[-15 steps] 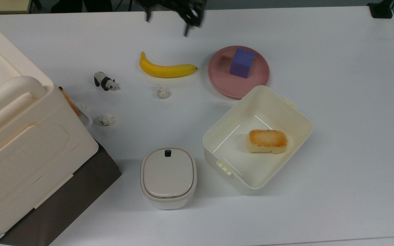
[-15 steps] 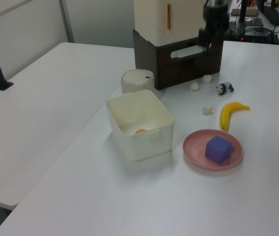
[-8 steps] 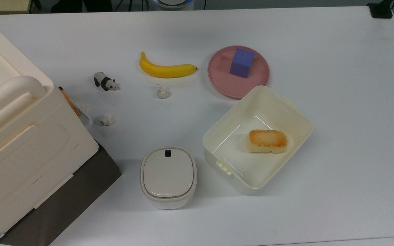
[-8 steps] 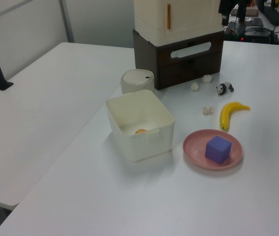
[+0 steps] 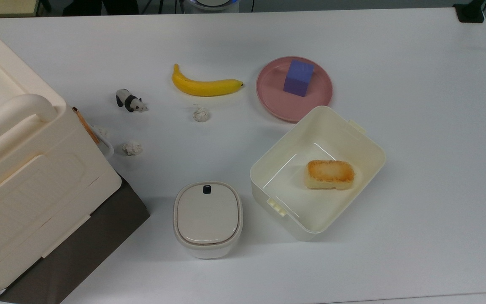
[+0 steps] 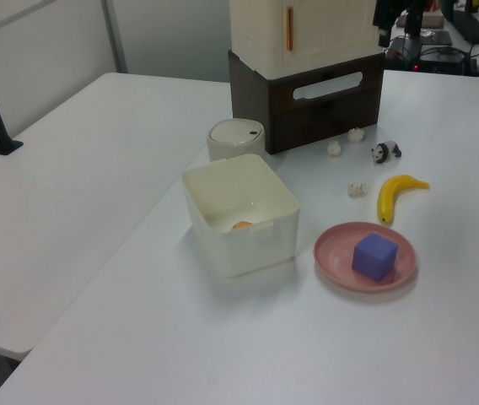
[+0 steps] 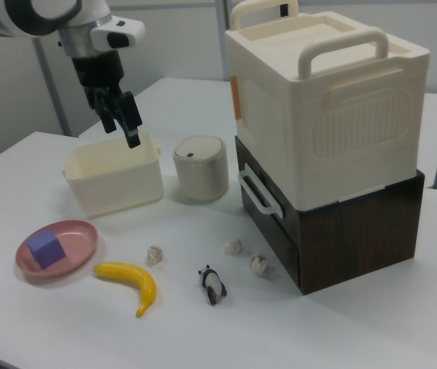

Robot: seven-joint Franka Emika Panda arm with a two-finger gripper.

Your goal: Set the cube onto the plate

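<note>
The blue-purple cube (image 5: 298, 78) rests on the round pink plate (image 5: 281, 103), toward the plate's far side in the top view. In the left view the cube (image 6: 374, 256) sits on the plate (image 6: 332, 253) at the lower right. In the right view the cube (image 7: 47, 247) and plate (image 7: 80, 238) lie at the lower left, and my gripper (image 7: 122, 127) hangs high above the table, in front of the cream container, well apart from the cube. Its fingers are open and hold nothing.
A cream rectangular container (image 5: 365, 143) holding a toasted bread block (image 5: 330, 174) stands just beside the plate. A banana (image 5: 205, 85), a panda figure (image 5: 130, 100), three crumpled paper balls, a lidded cream canister (image 5: 207, 217) and a large cream box on a dark drawer unit (image 5: 23, 177) occupy the top view's left.
My gripper has lifted away from the table and left the top view's upper edge. The cube stays still on the plate.
</note>
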